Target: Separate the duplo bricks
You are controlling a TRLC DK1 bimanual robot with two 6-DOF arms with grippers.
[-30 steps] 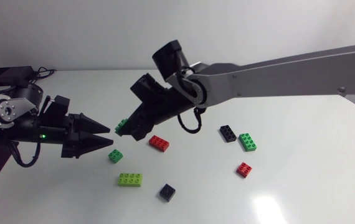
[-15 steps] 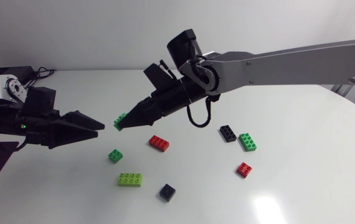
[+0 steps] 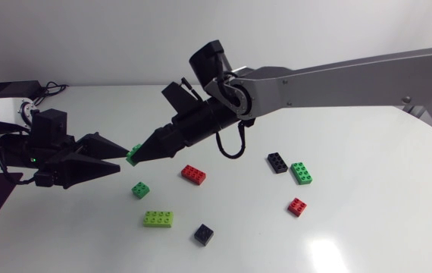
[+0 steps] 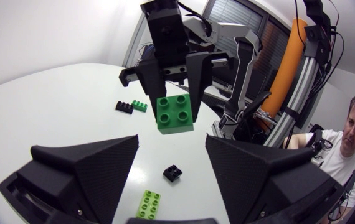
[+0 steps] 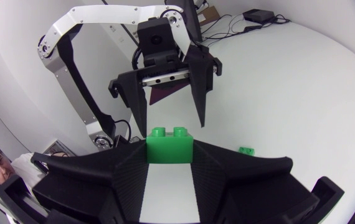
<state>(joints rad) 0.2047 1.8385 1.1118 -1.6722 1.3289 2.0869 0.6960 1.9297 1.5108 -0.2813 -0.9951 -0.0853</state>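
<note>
Just ahead of the wide-open, empty left claw [image 3: 117, 158], the right claw [image 3: 141, 154], clamped on the green brick [image 4: 175, 114], has advanced closer, apparently presenting it for handover.

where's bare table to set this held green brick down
Bare table lies right of the flat green brick and small red brick. Another patch sits left of the lime brick. Crowded between the left hand and right hand, and around the larger red brick.
</note>
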